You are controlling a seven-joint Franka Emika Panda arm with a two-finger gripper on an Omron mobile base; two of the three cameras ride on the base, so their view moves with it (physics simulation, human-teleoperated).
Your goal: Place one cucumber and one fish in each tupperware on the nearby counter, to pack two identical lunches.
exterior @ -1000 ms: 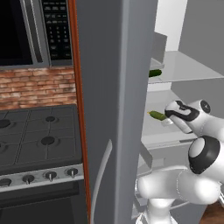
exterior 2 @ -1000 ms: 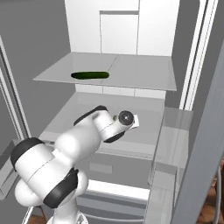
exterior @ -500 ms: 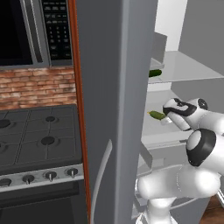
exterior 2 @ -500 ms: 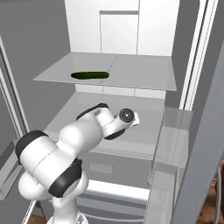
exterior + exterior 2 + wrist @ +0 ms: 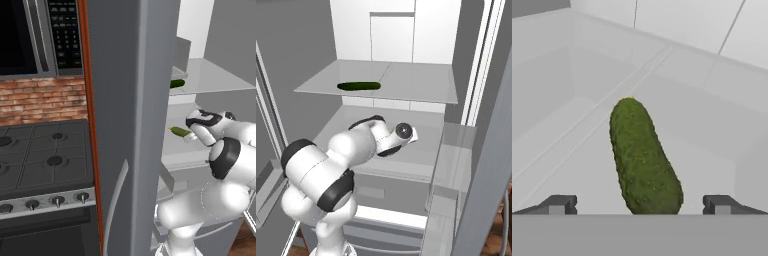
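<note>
A dark green bumpy cucumber [image 5: 643,160] lies on the white fridge shelf [image 5: 702,125], pointing away from me. Its near end sits between my fingertips [image 5: 559,204], which stand wide apart on either side without touching it. My gripper [image 5: 639,205] is open. In the left base view the same cucumber [image 5: 180,131] rests on the middle shelf just ahead of my gripper [image 5: 191,136]. A second cucumber [image 5: 358,86] lies on the glass shelf above [image 5: 421,85]; the left base view has it as cucumber [image 5: 177,83]. The fish, the tupperware and the counter are out of view.
The open grey fridge door [image 5: 130,125] stands close on the arm's left. Beyond it are a black gas stovetop [image 5: 40,155] and a microwave [image 5: 35,35]. A door bin [image 5: 456,150] sits to the right, and drawers [image 5: 396,195] lie below the shelf.
The arm's elbow has swung up and to the right while the hand stays at the middle shelf by the cucumber. The jaws remain open.
</note>
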